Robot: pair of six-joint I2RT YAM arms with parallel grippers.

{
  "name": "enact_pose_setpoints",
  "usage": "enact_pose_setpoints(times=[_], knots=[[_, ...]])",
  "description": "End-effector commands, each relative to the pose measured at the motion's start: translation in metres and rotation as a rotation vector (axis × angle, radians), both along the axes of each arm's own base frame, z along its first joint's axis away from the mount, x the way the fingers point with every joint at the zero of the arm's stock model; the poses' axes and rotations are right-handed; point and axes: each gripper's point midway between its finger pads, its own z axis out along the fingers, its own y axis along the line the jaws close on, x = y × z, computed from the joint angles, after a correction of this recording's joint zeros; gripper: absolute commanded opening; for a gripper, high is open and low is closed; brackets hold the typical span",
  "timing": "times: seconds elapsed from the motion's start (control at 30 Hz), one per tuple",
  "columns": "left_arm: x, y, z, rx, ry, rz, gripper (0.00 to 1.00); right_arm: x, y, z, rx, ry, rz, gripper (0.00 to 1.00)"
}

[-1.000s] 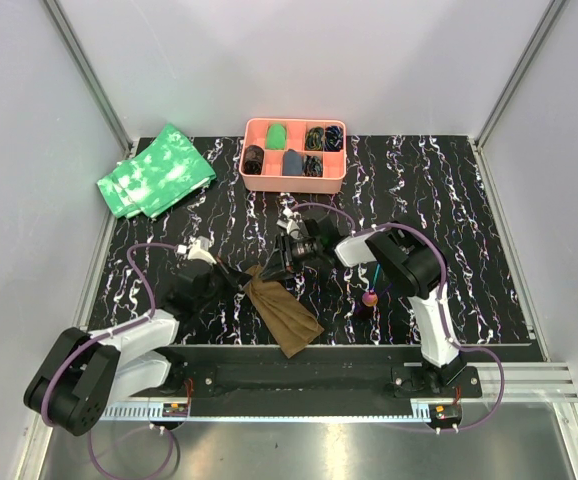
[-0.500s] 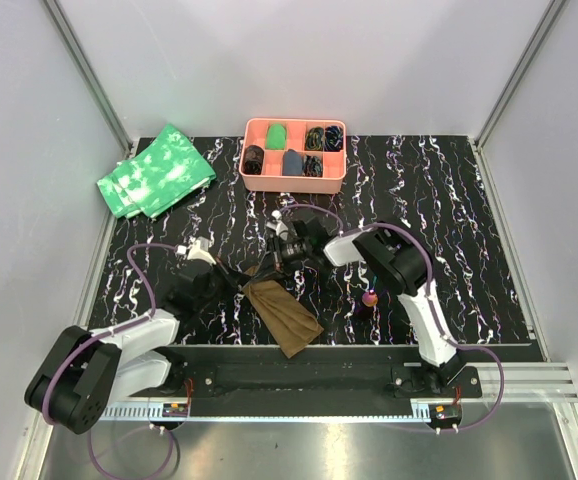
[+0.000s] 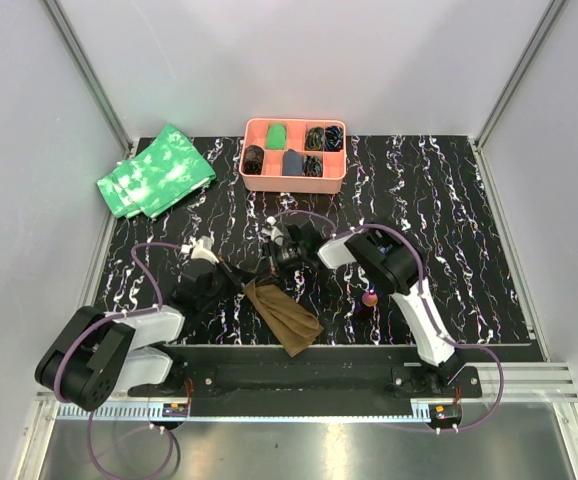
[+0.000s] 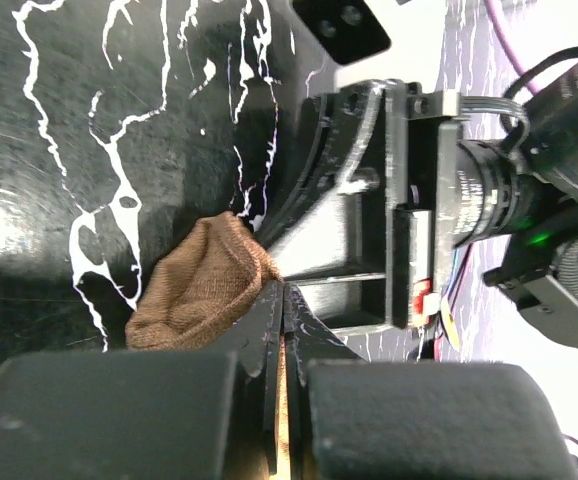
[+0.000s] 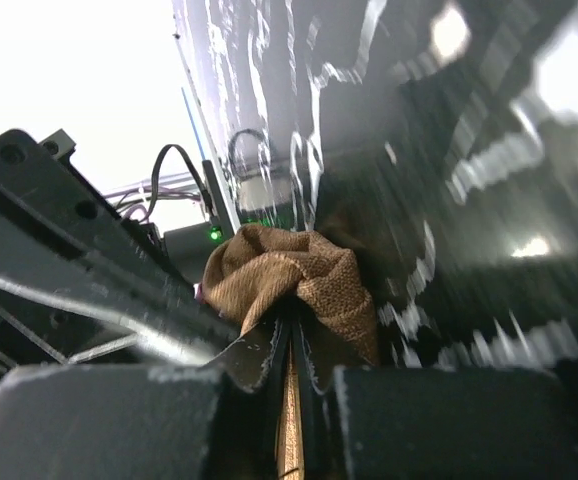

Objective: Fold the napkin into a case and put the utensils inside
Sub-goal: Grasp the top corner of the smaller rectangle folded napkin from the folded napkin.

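The brown napkin [image 3: 283,314] lies as a narrow, layered strip on the black marbled table near the front edge. Its far end is bunched and lifted. My left gripper [image 3: 239,283] is shut on that end from the left; the cloth bulges beside its tips [image 4: 205,286]. My right gripper [image 3: 270,268] is shut on the same end from the right, with a wad of cloth [image 5: 291,268] above its closed jaws. The two grippers are close together. The utensils [image 3: 370,298] show only as a small pink-red and purple spot by the right arm.
A pink compartment tray [image 3: 294,184] with small dark and green items stands at the back centre. Green white-mottled cloths [image 3: 156,170] lie at the back left. The right gripper's body [image 4: 399,200] fills the space just ahead of the left gripper.
My right gripper has moved left toward the left gripper and shut on the napkin's end, and its arm has swung left. The left gripper has barely moved.
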Motion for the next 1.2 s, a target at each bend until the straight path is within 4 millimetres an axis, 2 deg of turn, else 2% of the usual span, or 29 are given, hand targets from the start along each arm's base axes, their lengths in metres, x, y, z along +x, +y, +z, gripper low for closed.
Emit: enact_pose_setpoints(times=[0.0,0.07,0.23,0.43,0.63,0.67,0.73,0.8,0.83,0.9,0.93,0.97,1.03,1.07,1.1,1.17], knots=[[-0.012,0.005,-0.021,0.055,0.064,-0.012,0.0,0.005,-0.017,0.034,0.009,-0.059,-0.035,0.11],[-0.012,0.008,-0.02,0.063,0.055,-0.002,0.0,0.006,-0.025,0.045,-0.02,-0.083,-0.047,0.13],[-0.015,0.011,-0.019,0.085,0.051,-0.003,0.0,0.011,-0.026,0.06,-0.021,-0.13,-0.053,0.15],[-0.01,0.005,-0.01,0.078,0.032,-0.029,0.0,0.016,-0.03,0.058,-0.078,-0.177,-0.064,0.16],[-0.01,0.005,-0.015,0.101,0.06,-0.039,0.01,0.011,-0.04,0.043,-0.137,-0.173,-0.066,0.16],[-0.01,0.006,-0.017,0.115,0.064,-0.039,0.04,0.01,-0.042,0.046,-0.137,-0.18,-0.067,0.16],[-0.009,0.008,-0.012,0.135,0.059,-0.036,0.23,0.009,-0.048,0.053,-0.146,-0.215,-0.071,0.16],[-0.007,0.014,-0.006,0.201,0.058,-0.032,0.4,0.005,-0.062,0.048,-0.229,-0.227,-0.079,0.17],[-0.004,0.015,0.009,0.211,0.018,-0.032,0.43,0.004,-0.068,0.053,-0.246,-0.277,-0.071,0.17],[-0.004,0.02,0.022,0.279,0.002,-0.047,0.47,-0.003,-0.085,0.046,-0.322,-0.287,-0.049,0.2],[-0.003,0.02,0.035,0.287,-0.038,-0.059,0.52,-0.004,-0.09,0.052,-0.334,-0.312,-0.048,0.23],[-0.004,0.025,0.036,0.319,-0.022,-0.047,0.54,-0.011,-0.099,0.048,-0.377,-0.303,-0.034,0.3],[-0.015,0.029,0.038,0.355,0.038,-0.067,0.66,-0.01,-0.112,0.051,-0.421,-0.371,-0.025,0.39],[-0.021,0.028,0.037,0.356,0.063,-0.08,0.66,-0.015,-0.119,0.049,-0.453,-0.367,-0.009,0.43],[-0.033,0.031,0.028,0.372,0.119,-0.089,0.66,-0.015,-0.125,0.047,-0.473,-0.4,0.006,0.5],[-0.049,0.024,0.023,0.332,0.152,-0.103,0.55,-0.021,-0.136,0.045,-0.513,-0.405,0.031,0.55]])
